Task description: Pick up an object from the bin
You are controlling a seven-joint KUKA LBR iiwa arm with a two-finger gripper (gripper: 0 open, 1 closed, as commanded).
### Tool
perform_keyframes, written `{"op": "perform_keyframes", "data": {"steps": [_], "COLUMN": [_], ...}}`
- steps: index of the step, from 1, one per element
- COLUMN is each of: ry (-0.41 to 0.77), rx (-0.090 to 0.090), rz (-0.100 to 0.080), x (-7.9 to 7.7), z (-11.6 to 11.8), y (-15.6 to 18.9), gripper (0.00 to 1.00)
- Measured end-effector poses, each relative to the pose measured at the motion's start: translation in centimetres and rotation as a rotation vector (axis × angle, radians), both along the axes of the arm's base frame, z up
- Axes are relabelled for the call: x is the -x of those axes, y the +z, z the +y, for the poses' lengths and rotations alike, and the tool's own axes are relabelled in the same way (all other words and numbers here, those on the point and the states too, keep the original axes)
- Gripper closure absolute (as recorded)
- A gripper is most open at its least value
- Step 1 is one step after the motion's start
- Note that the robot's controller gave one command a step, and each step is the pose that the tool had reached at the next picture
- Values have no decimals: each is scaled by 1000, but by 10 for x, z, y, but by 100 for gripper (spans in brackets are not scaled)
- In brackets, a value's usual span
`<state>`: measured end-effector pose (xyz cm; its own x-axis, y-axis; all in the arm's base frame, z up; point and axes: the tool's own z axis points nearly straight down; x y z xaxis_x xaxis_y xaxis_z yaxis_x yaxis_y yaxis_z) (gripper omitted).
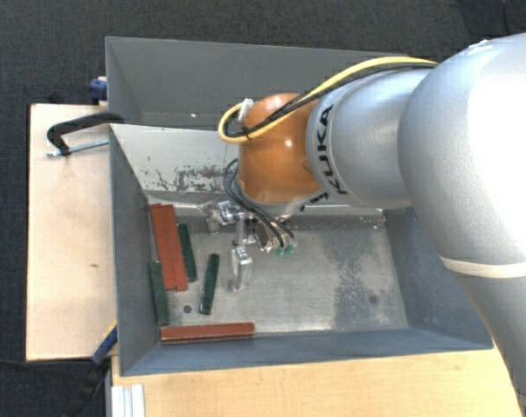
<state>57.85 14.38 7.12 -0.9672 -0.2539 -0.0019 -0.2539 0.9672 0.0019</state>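
So here's what you've got: the arm comes in from the right of the frame and bends down over the middle of the bin (pixel 132 233), with its orange-covered wrist tipped toward the back wall and the gripper (pixel 240 272) pointing down at the floor, a bit left of centre. The fingers look pulled together into one narrow metal tip and you can't see anything between them. The tip hangs over bare floor, and the closest thing to it is a dark green stick (pixel 209 283) lying just to its left, nearly upright in the frame. Count-wise, I make it three green sticks and three reddish-brown bars. The second green stick (pixel 186 250) lies right beside the pair of brown bars (pixel 169 246) in the left part of the bin, and the third green stick (pixel 158 294) runs along the left wall below that. The other brown bar (pixel 208 330) lies flat along the bottom wall.
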Motion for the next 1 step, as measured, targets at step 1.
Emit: {"op": "perform_keyframes", "data": {"steps": [1], "ry": [27], "rx": [1], "rz": [1], "x": [2], "z": [2], "y": [0], "gripper": [0]}}
